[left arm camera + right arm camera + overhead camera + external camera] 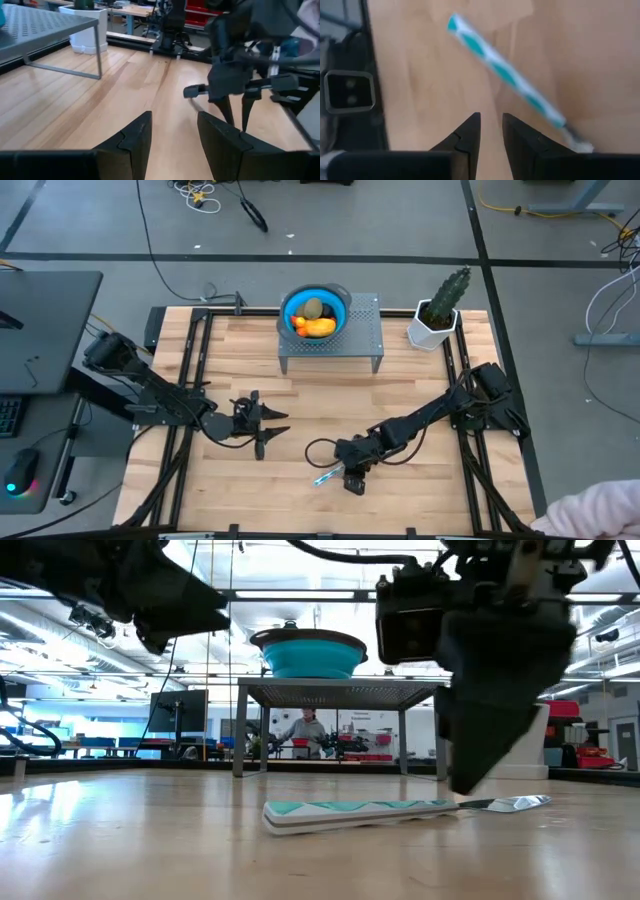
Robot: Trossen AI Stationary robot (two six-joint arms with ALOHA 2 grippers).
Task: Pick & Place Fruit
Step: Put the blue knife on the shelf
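Evidently a late stage; notes run left to right across the table.

Left gripper (272, 423): hovers well above the wood left of centre, nothing between its fingers. Jaws stand apart, clear in its own wrist view, where bare boards show through the gap. Reads as waiting.

Table (230, 370): no loose fruit visible on the boards anywhere in the high view.

Bowl (341, 306): blue, on the grey perforated stand (365, 340) at the far middle of the table.

Fruit (318, 326): inside the bowl. A yellow-orange oblong lies toward the front, an olive-brown oval behind it, a small orange-red piece at the left. Other pieces cannot be made out from above.

Stick tool (327, 476): white and teal, flat on the wood near the front, just beside the right gripper. Not fruit.

Right gripper (352, 480): down near the table, close to the tool's tip. Jaws narrowly apart, holding nothing; the tool lies ahead of them, untouched.

Cactus (440, 308): white pot, far right corner, beside the stand.

Progress: placing looks done or nearly so. Judged remaining: little, unless pieces are hidden.
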